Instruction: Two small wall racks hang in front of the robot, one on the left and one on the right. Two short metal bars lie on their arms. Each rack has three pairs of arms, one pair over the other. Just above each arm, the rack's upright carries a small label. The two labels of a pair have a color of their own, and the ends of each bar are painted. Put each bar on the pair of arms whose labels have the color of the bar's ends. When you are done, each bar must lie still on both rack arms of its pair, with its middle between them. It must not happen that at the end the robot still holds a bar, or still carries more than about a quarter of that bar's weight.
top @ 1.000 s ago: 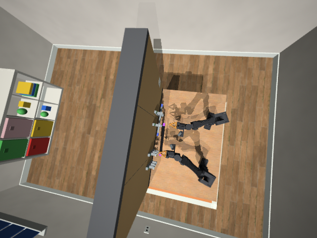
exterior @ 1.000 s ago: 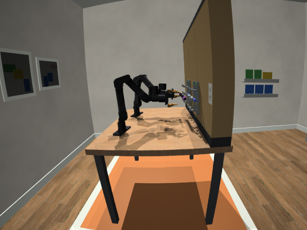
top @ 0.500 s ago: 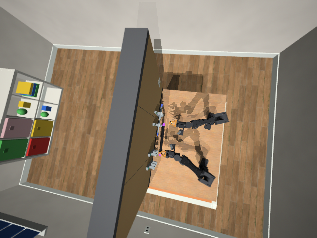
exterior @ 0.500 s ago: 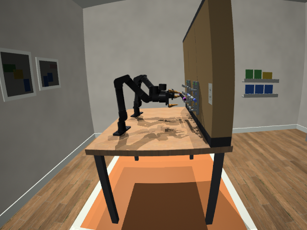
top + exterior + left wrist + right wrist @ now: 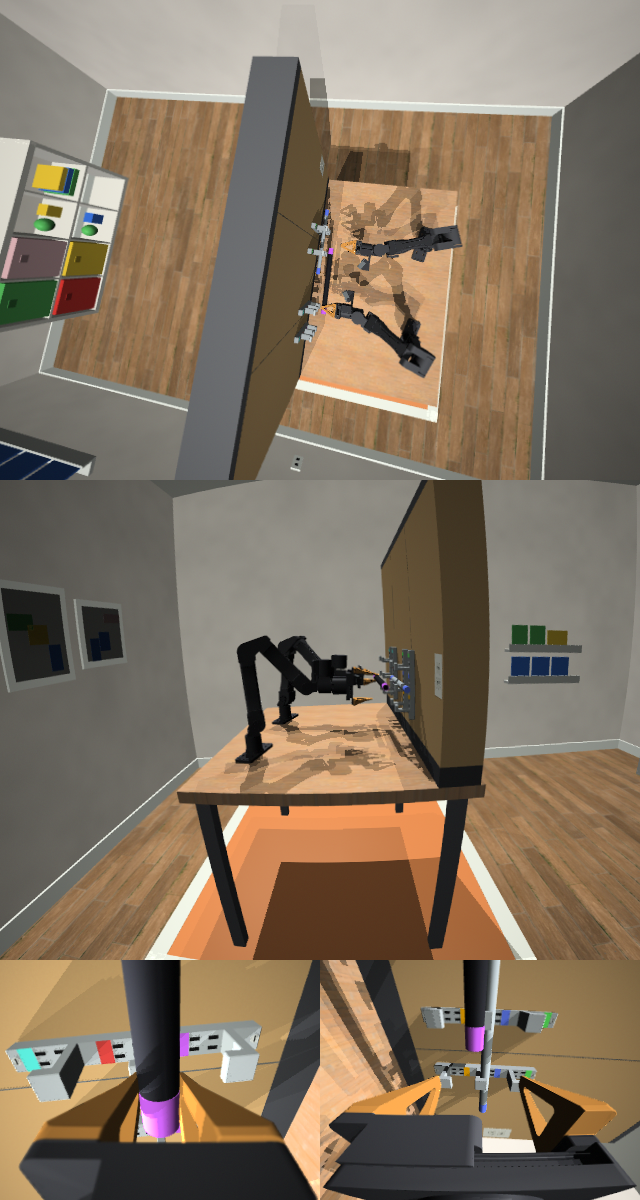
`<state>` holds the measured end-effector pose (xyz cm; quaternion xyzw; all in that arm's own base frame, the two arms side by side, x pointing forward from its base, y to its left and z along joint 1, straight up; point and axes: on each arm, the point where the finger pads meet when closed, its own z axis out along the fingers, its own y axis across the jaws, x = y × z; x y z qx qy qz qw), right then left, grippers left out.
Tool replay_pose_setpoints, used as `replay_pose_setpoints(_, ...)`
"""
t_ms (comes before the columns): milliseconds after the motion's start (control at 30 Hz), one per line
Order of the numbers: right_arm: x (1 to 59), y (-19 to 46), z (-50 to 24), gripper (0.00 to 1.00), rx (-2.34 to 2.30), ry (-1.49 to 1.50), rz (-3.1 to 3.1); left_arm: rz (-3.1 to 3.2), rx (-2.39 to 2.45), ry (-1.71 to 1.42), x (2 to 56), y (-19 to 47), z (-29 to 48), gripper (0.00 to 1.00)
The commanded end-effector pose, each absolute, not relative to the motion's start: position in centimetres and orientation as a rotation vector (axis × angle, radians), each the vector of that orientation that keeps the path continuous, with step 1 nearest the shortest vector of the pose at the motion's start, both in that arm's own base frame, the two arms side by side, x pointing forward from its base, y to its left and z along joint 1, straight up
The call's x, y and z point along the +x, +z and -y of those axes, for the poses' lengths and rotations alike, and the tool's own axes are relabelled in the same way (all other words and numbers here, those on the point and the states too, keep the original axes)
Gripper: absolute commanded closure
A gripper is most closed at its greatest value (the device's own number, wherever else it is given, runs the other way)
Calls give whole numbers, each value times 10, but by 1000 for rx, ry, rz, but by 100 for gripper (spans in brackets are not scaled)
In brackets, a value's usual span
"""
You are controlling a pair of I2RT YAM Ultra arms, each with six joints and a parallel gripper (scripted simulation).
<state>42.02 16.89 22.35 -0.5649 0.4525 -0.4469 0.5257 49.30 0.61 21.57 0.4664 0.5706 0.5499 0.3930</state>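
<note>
The black bar with purple ends (image 5: 327, 281) (image 5: 384, 686) (image 5: 159, 1030) (image 5: 475, 1000) is held in front of the wall, away from the rack arms. My left gripper (image 5: 328, 310) (image 5: 159, 1080) is shut on it near one purple end, before the left rack (image 5: 309, 309) (image 5: 250, 1032) with cyan, red and purple labels, purple lowest. My right gripper (image 5: 348, 246) (image 5: 479, 1080) is open and empty, a little out from the bar's other end. The silver bar with blue ends (image 5: 405, 688) (image 5: 483, 1108) lies across the middle, blue-labelled arms of the right rack (image 5: 320, 229) (image 5: 454, 1016).
The right rack's green labels are above the blue ones and its orange ones below. The brown wall panel (image 5: 273, 320) (image 5: 413, 583) stands behind both racks. The table top (image 5: 351, 356) (image 5: 310, 784) lies below the arms. An outlet plate (image 5: 438, 676) (image 5: 497, 1133) is beyond the right rack.
</note>
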Motion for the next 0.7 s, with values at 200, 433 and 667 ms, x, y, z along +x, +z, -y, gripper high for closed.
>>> replay_pose_setpoints(200, 418, 241, -162, 0, -1295, -1066, -1065, -1401, 1073, 1401, 494, 243, -8, 100)
replay_pose_setpoints(433, 418, 241, -162, 0, -1295, -1066, -1065, -1401, 1073, 1401, 494, 244, -9, 100)
replay_pose_setpoints(667, 418, 241, -162, 0, -1295, -1066, -1065, -1401, 1073, 1401, 494, 245, -9, 100)
